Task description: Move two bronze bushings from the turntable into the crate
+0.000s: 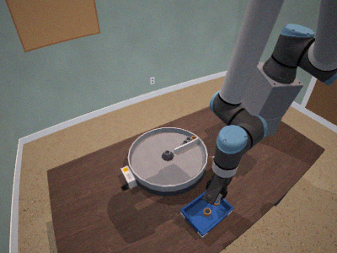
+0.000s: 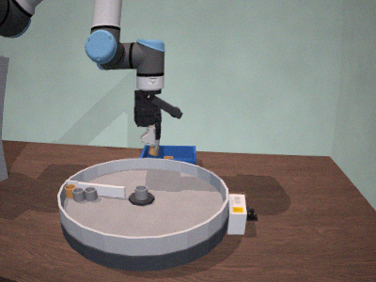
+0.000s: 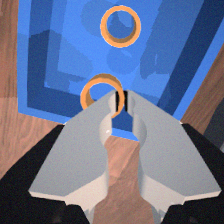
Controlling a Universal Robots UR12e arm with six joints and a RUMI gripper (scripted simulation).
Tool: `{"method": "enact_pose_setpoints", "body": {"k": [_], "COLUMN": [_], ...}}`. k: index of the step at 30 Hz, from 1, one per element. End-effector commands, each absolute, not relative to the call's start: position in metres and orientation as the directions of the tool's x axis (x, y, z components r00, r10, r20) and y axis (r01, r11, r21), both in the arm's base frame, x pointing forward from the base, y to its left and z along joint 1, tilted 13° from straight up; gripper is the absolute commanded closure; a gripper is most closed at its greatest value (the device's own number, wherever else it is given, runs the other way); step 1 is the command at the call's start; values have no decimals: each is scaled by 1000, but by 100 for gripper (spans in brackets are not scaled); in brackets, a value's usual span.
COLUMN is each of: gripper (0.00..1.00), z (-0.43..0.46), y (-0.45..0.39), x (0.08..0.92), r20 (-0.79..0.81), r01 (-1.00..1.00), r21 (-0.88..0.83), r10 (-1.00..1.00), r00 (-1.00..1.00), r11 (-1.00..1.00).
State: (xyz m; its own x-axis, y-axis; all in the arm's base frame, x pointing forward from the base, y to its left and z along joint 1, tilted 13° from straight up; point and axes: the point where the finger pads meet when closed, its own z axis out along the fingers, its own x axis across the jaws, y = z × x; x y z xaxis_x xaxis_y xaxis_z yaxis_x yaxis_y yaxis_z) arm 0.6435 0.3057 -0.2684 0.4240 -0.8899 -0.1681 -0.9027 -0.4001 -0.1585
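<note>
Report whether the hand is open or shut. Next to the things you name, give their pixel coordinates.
Shut: in the wrist view the hand's (image 1: pixel 215 201) (image 2: pixel 155 148) (image 3: pixel 121 100) two fingertips nearly meet, pinching the near-side wall of one bronze ring (image 2: pixel 152 151) (image 3: pixel 84 98).

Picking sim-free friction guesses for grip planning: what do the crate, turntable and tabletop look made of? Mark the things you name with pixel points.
Crate (image 1: pixel 195 214) (image 2: pixel 183 152) (image 3: pixel 65 60): probably smooth plastic; uniform blue, faint sheen.
Turntable (image 1: pixel 145 162) (image 2: pixel 179 211): matte grey, painted metal or plastic; can't tell which.
Tabletop (image 1: pixel 84 190) (image 2: pixel 291 188) (image 3: pixel 20 137): wood or wood-look laminate, dull finish; brown streaky grain.
</note>
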Motion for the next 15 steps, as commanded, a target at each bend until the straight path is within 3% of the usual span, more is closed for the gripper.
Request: {"method": "enact_pose_setpoints", "body": {"k": [1, 15], "gripper": [100, 100], "z": [-278, -294], "y": [309, 312], "x": [647, 649], "r20": [-166, -166], "r01": [-902, -902], "r21": [-163, -163], "r10": [-890, -890], "r00": [425, 424], "r11": [-400, -399]}}
